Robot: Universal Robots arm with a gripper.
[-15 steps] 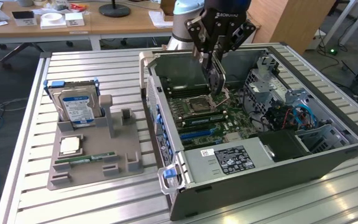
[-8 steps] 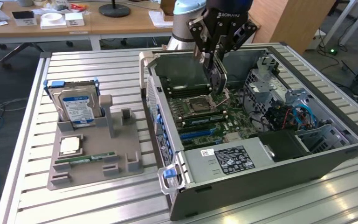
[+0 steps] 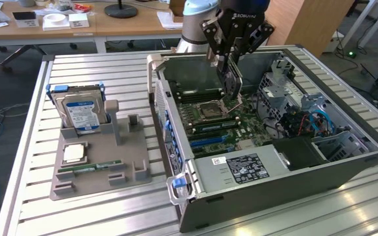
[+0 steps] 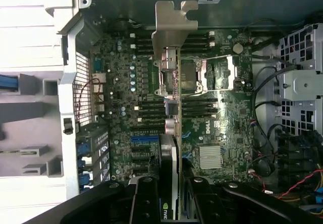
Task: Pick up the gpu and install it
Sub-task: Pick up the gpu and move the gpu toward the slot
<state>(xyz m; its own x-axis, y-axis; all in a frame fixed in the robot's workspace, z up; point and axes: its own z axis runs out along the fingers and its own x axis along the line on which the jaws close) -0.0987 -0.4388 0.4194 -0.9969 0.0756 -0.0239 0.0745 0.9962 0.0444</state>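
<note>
- My claw [image 3: 230, 59] is clamped tight on the gpu [image 3: 234, 83], one finger on each flat face, up over the open case [image 3: 274, 196].
- The gpu hangs lengthwise below my grip, a dark slab with its fan side showing in the exterior view.
- Its silver bracket [image 4: 174, 22] is at the end farthest from me.
- In the wrist view, my two black fingers [image 4: 146, 199] pinch the card's near end, and a green logo peeks out between them.
- The card is in the air above the board [image 4: 227, 118] and not seated in any slot. I cannot tell how close its low end is to the board.
- In the exterior view that low end lines up with the socket [image 3: 212, 107] in the middle of the board.
- In the wrist view the card's edge runs straight across the board, passing over the socket and across the banks of memory slots.
- The blue slots [image 4: 144, 139] lie just beside the card's near half, on the side of the perforated case wall.
- A small silver heatsink [image 4: 209, 156] sits on the card's other side.
- The case lies on its side on the slatted table [image 3: 97, 73], with the labelled power supply [image 3: 238, 167] at the end nearest the exterior camera.
- On the exterior view's left, just beside the case, is a grey tray [image 3: 94, 188].
- On the tray, the hard drive [image 3: 80, 115] stands upright, a square chip [image 3: 75, 153] lies flat, and the green RAM stick [image 3: 87, 168] lies just in front of the chip.
</note>
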